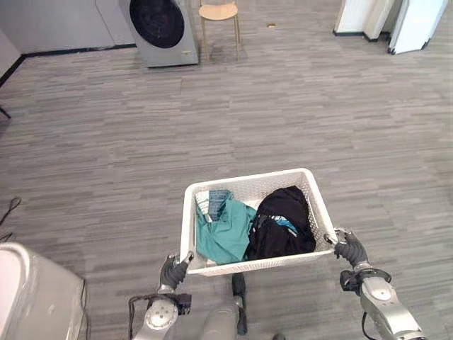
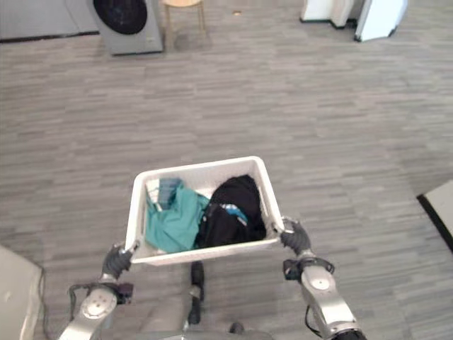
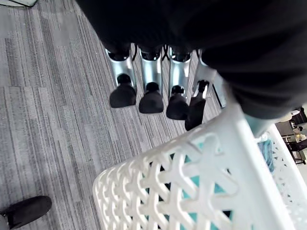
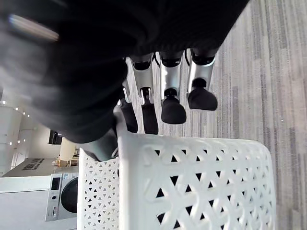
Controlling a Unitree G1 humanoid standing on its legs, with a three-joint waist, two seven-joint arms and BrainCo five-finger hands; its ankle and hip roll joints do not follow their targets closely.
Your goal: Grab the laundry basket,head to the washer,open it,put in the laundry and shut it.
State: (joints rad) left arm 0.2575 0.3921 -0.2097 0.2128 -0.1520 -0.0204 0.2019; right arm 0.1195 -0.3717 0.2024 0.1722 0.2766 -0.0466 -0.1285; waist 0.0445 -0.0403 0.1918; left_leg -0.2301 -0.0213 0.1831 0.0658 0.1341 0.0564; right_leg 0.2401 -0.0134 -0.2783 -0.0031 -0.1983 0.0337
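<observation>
I hold a white lattice laundry basket [image 1: 248,178] low in front of me, clear of the grey plank floor. Inside lie a teal garment [image 1: 226,234], a black garment [image 1: 283,223] and a small blue striped cloth [image 1: 212,202]. My left hand [image 1: 173,270] grips the rim at the basket's near left corner, and my right hand [image 1: 350,249] grips its near right corner. In the left wrist view the fingers [image 3: 152,98] reach down outside the basket wall [image 3: 192,191]; the right wrist view has the same with its fingers [image 4: 171,108]. The washer [image 1: 161,28], grey with a dark round door, stands far ahead to the left, door closed.
A wooden chair [image 1: 219,18] stands just right of the washer. White furniture [image 1: 396,21] sits at the far right. A pale appliance [image 1: 32,297] is close at my lower left. Open floor lies between me and the washer.
</observation>
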